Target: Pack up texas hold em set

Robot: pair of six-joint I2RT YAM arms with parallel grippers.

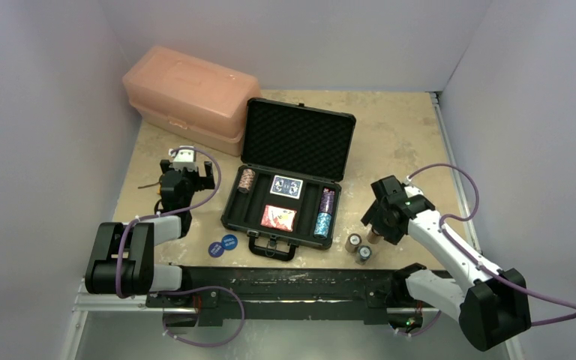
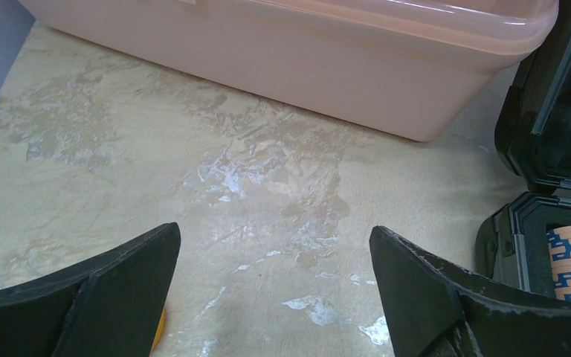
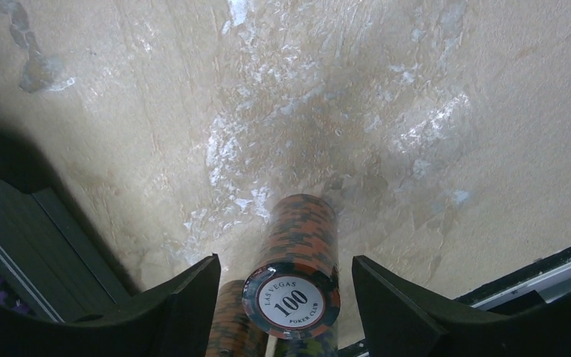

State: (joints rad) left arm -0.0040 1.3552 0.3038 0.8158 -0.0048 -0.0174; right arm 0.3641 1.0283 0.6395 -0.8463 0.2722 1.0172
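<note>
The black briefcase (image 1: 300, 139) lies open mid-table with its lid upright. Its foam slots hold an orange-and-white chip stack (image 1: 247, 180), a blue deck (image 1: 286, 186), a red deck (image 1: 278, 217), and purple (image 1: 327, 200) and teal (image 1: 322, 224) chips. Two blue discs (image 1: 223, 245) lie by its front left corner. My right gripper (image 3: 284, 262) is open, its fingers either side of an upright orange-and-black "100" chip stack (image 3: 297, 253) without touching it. Two more loose stacks (image 1: 358, 247) stand close by. My left gripper (image 2: 275, 230) is open and empty over bare table, left of the briefcase (image 2: 517, 238).
The pink plastic box (image 1: 191, 96) sits at the back left, just beyond my left gripper; it fills the top of the left wrist view (image 2: 305, 67). A sliver of something yellow (image 2: 160, 331) shows under my left finger. Walls enclose the table.
</note>
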